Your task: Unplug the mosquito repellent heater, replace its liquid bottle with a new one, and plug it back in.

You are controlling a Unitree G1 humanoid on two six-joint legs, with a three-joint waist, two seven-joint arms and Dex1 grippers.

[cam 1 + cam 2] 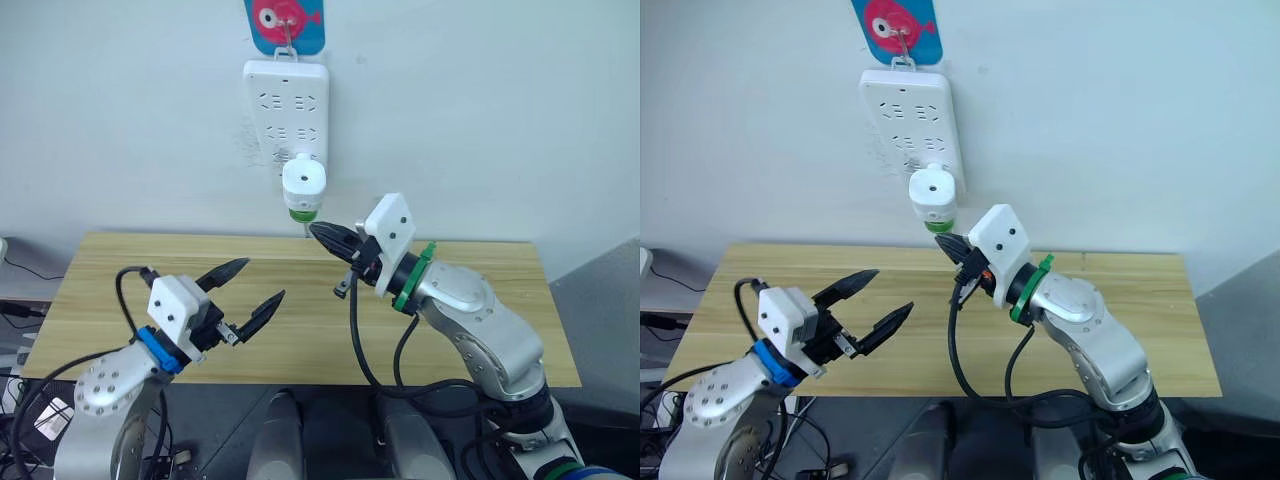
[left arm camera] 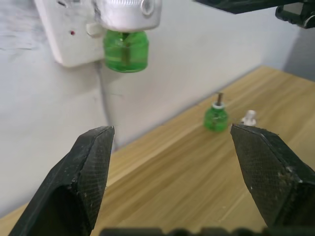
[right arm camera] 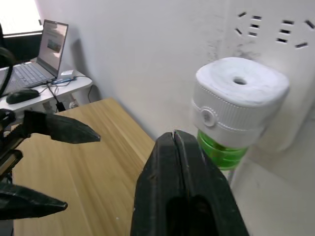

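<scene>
The white mosquito repellent heater [image 1: 303, 185] is plugged into the bottom of the wall power strip [image 1: 285, 105]. A green liquid bottle [image 2: 125, 50] sits in its underside. My right gripper [image 1: 315, 230] is shut and holds nothing. Its tip is just under and beside that bottle; I cannot tell whether they touch. My left gripper [image 1: 262, 280] hangs open over the table's left half, holding nothing. Another green bottle [image 2: 216, 118] with a bare dark wick stem stands on the table by the wall. A small white cap [image 2: 249, 117] lies beside it. I cannot tell which bottle is the new one.
The wooden table [image 1: 480, 330] stands against the white wall. A blue and pink hook plate [image 1: 285, 22] holds the power strip. A desk with a laptop [image 3: 49, 46] stands off to the left, beyond the table.
</scene>
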